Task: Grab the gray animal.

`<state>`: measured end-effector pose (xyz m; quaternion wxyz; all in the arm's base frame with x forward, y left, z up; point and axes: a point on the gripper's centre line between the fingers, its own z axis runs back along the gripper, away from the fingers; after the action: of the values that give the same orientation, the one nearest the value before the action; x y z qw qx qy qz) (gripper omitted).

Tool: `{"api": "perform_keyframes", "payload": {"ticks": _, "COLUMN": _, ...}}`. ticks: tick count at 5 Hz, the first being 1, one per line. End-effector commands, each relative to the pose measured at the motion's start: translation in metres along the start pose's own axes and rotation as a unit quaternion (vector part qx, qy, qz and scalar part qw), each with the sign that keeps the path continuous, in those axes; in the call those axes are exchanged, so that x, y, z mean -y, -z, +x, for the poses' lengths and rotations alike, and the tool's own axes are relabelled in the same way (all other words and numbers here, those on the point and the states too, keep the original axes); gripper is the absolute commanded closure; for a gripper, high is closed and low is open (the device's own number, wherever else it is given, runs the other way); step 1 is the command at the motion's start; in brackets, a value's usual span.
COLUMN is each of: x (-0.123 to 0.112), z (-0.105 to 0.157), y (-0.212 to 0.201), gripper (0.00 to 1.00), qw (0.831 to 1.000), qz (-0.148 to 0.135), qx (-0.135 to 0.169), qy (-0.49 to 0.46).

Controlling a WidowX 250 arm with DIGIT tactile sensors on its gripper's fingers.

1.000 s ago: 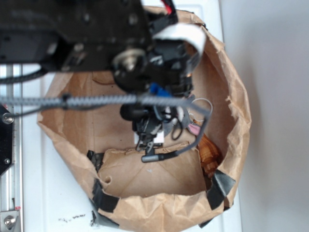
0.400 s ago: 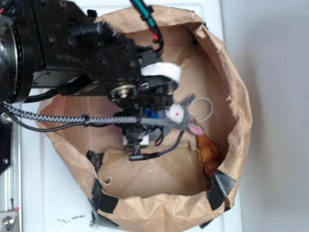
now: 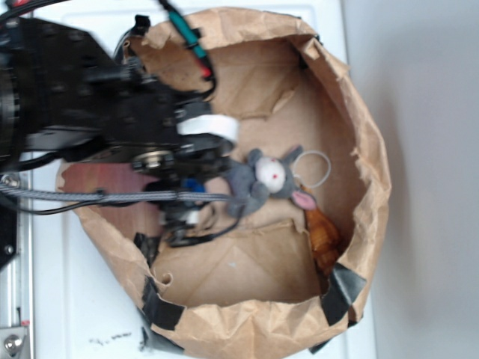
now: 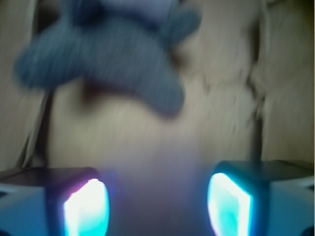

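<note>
On the left, your hand (image 3: 196, 217) hangs over the floor of the brown paper bag (image 3: 367, 172), its two fingers spread wide with nothing between them; in the blurred wrist view only bare paper shows between the glowing pads (image 4: 84, 206). Just to its right lies the gray animal (image 3: 258, 181), free of the fingers, white face up. Further right, a brown striped seashell (image 3: 322, 233) rests against the bag wall.

Gray animal (image 3: 251, 187): white face, red dots, pink-lined ear, white loop cord. Beside it, brown striped seashell (image 3: 323, 233). Brown paper bag (image 3: 370, 187), black tape patches.
</note>
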<state>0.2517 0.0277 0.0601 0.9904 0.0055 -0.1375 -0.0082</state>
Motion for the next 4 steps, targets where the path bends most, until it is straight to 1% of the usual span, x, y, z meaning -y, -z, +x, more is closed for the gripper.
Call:
{"api": "perform_keyframes", "payload": {"ticks": 1, "x": -0.001, "z": -0.023, "y": -0.029, "gripper": 0.10, "qw": 1.000, "qz": 0.007, "qx": 0.028, "qy": 0.005}}
{"api": "perform_keyframes", "payload": {"ticks": 2, "x": -0.002, "z": -0.031, "y": -0.040, "gripper": 0.00, "qw": 1.000, "qz": -0.008, "qx": 0.023, "qy": -0.005}}
{"api": "perform_keyframes", "payload": {"ticks": 3, "x": -0.001, "z": -0.036, "y": -0.050, "gripper": 0.00, "qw": 0.999, "qz": -0.014, "qx": 0.024, "qy": -0.018}}
{"api": "perform_keyframes", "payload": {"ticks": 4, "x": -0.008, "z": 0.011, "y": -0.035, "gripper": 0.00, "qw": 0.999, "qz": -0.008, "qx": 0.018, "qy": -0.029}}
